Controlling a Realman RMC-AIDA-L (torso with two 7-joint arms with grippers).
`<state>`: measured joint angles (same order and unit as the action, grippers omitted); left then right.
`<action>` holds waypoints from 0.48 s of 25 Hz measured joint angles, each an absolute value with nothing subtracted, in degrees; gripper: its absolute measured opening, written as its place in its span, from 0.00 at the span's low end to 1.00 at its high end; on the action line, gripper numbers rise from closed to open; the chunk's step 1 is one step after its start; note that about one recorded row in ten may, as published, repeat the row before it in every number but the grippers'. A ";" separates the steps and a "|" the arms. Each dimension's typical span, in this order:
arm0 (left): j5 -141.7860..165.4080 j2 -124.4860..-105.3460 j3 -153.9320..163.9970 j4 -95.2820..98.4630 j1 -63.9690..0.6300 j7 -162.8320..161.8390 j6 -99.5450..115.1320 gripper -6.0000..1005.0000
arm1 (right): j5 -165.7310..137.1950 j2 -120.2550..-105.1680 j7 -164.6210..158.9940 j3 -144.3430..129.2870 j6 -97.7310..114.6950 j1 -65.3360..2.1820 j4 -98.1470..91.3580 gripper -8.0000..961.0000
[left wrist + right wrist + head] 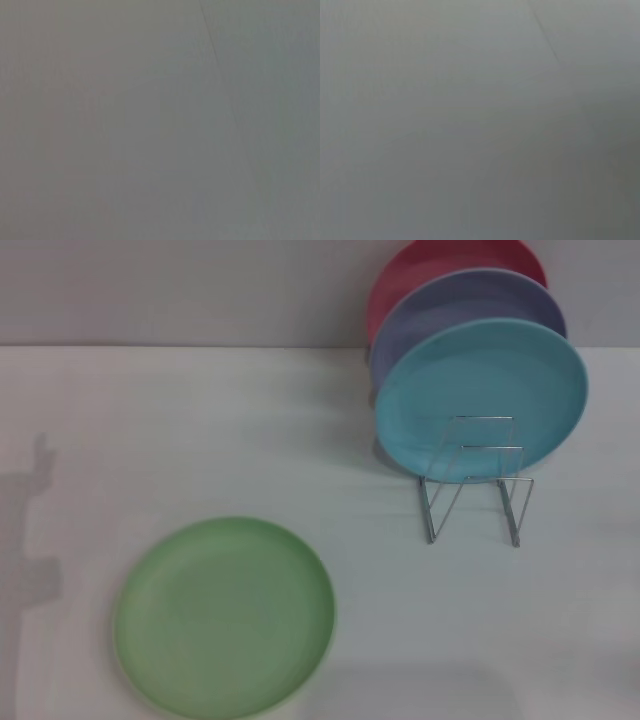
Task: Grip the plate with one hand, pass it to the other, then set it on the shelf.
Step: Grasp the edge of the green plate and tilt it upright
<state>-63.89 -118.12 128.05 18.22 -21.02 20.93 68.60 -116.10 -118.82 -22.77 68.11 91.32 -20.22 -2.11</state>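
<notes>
Only my head view shows the work: at left the light green plate [224, 617] lies flat on the white tabletop [200, 430], well apart from the thin wire shelf [476, 480] at right, where turquoise [480, 395], lavender [466, 302] and red [430, 265] plates stand on edge. Both wrist views give me plain grey. Neither claw is in sight, so I cannot tell its state.

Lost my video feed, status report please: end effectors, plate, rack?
Neither end effector in view. Round light green plastic plate flat on white table, untouched. Silver wire rack holds three upright plates; front slots free, nothing between.
</notes>
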 joint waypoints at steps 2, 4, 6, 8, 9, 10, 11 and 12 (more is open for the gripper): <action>-63.89 -118.12 128.05 18.23 -21.02 20.93 68.63 0.81 | -116.10 -118.83 -22.77 68.11 91.32 -20.09 -2.11 0.65; -63.89 -118.12 128.05 18.23 -21.02 20.93 68.63 0.81 | -116.09 -118.82 -22.77 68.11 91.32 -19.97 -2.11 0.65; -63.89 -118.12 128.05 18.43 -20.66 20.96 69.43 0.81 | -116.09 -118.82 -22.76 68.11 91.32 -19.84 -2.11 0.65; -63.89 -118.12 128.05 18.46 -20.55 21.12 69.88 0.80 | -116.09 -118.82 -22.77 68.11 91.33 -19.78 -2.11 0.65; -63.90 -118.12 128.05 18.47 -20.53 21.38 69.97 0.80 | -116.10 -118.83 -22.76 68.11 91.34 -19.76 -2.11 0.65; -63.93 -118.13 128.04 18.54 -20.51 21.91 70.04 0.80 | -116.10 -118.85 -22.77 68.12 91.35 -19.76 -2.11 0.65; -64.00 -118.14 128.04 18.71 -20.52 22.88 70.04 0.80 | -116.10 -118.87 -22.76 68.11 91.35 -19.76 -2.11 0.65; -64.18 -118.20 127.61 19.36 -20.52 25.37 69.79 0.80 | -116.10 -118.87 -22.76 68.11 91.37 -19.76 -2.11 0.65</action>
<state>-64.18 -118.20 127.61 19.36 -20.52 25.37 69.79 -116.10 -118.87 -22.77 68.11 91.37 -19.76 -2.11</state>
